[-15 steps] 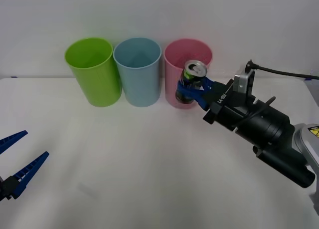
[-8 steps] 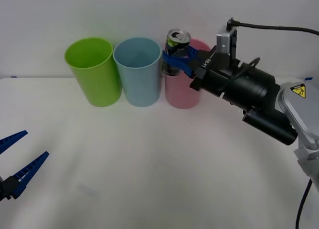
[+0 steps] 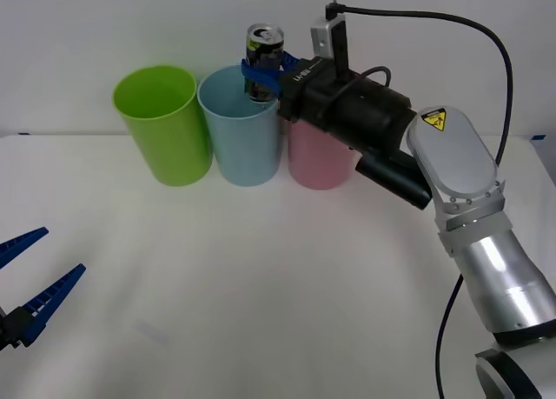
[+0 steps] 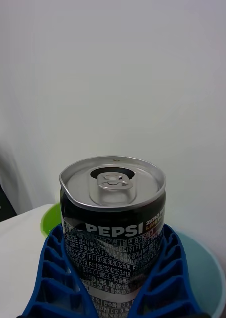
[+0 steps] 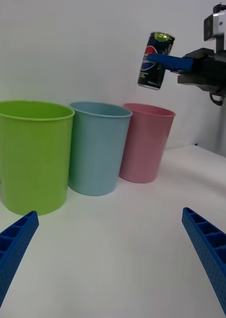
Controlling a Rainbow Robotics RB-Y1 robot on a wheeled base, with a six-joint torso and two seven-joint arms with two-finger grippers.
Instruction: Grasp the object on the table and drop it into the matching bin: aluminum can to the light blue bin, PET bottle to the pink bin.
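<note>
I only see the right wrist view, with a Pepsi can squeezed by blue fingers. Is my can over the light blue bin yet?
Observer: In the front view, the right gripper holds the small aluminum drink can above the tall light blue plastic bin, on the side nearest the tall pink plastic bin.
Operator: Is it touching the bin?
Observer: No. In the left wrist view there is a gap between the can's bottom and the rims.
Operator: What's my other arm doing?
Observer: The left gripper is open, held up above the white table, well away from the bins.
</note>
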